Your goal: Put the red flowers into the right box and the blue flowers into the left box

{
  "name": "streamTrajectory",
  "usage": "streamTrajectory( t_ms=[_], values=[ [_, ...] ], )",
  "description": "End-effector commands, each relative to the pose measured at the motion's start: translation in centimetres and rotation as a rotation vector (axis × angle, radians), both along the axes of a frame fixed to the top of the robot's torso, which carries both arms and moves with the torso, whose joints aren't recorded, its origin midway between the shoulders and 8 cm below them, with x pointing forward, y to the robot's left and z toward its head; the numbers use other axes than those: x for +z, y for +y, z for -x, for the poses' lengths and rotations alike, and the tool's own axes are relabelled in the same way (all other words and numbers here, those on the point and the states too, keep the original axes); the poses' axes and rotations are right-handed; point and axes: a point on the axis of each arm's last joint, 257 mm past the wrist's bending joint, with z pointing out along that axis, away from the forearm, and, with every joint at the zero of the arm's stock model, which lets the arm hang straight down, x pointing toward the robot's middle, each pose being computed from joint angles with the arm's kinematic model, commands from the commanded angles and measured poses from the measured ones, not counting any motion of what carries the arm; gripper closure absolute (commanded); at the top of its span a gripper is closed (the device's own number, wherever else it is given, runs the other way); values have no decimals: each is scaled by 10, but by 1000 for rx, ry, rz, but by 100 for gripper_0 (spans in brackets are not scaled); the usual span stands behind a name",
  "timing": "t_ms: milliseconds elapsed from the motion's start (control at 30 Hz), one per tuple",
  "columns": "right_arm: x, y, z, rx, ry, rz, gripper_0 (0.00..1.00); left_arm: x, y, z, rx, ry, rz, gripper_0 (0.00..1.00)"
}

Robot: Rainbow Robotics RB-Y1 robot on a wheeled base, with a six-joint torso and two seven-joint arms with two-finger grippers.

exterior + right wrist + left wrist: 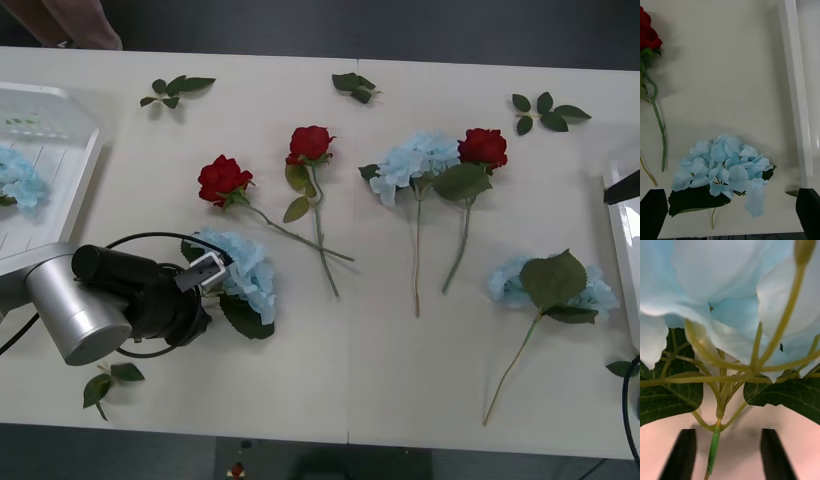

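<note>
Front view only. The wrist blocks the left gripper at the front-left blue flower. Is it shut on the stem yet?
Observer: No. The left gripper is open. The stem of that blue flower runs between its fingers and touches neither.
Operator: And the right gripper?
Observer: The right gripper is open too, above the second blue flower.
Operator: Is that flower against the right box?
Observer: No. It lies on the table beside the right box, with a gap to the rim.
</note>
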Motion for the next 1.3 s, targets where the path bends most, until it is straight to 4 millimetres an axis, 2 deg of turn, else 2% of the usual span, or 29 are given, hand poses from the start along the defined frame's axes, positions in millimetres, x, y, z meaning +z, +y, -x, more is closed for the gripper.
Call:
streamTrajectory(
  t_ms=[33,300,367,500,567,600,633,733,767,800,833,867,933,1033,1067,1100,1133,1233,1267,1300],
  values=[
    [-18,24,20,-67,14,23,0,17,3,-17,29,-35,11,100],
    [-60,65,54,-94,79,1,0,22,-4,-22,38,-56,50,100],
    [-70,74,63,-95,101,2,0,32,-8,-27,35,-77,69,100],
    [-87,89,73,-86,112,2,0,67,-11,-35,45,-110,94,100],
    [-99,97,78,-80,112,-4,0,98,-12,-34,97,-90,134,100],
    [-102,99,79,-78,113,-5,0,105,-12,-33,107,-86,140,100],
    [-109,102,82,-77,117,-10,0,124,-11,-32,127,-85,148,100],
    [-122,108,87,-72,125,-10,0,163,6,-31,192,-87,144,100],
    [-128,112,89,-70,129,-9,0,183,21,-33,229,-101,132,100],
    [-130,113,90,-67,128,-6,0,192,28,-34,246,-107,127,100],
    [-137,115,92,-63,129,-3,0,209,49,-36,296,-115,118,100],
    [-140,116,93,-61,130,0,0,216,57,-37,316,-117,118,100],
    [-147,120,95,-52,127,7,0,238,88,-39,397,-131,115,100],
    [-157,123,99,-46,129,17,0,263,144,-41,533,-162,105,100],
    [-160,124,100,-44,127,20,0,270,168,-40,592,-172,107,100],
    [-164,126,102,-41,130,22,0,275,192,-38,651,-181,115,100],
    [-166,126,102,-42,129,23,0,276,204,-37,679,-184,118,100],
    [-174,126,105,-45,136,26,0,275,264,-28,809,-207,105,100],
    [-175,127,105,-45,138,25,0,276,273,-28,828,-219,104,100],
    [-178,126,105,-49,141,25,0,275,293,-26,868,-238,101,100]
  ],
)
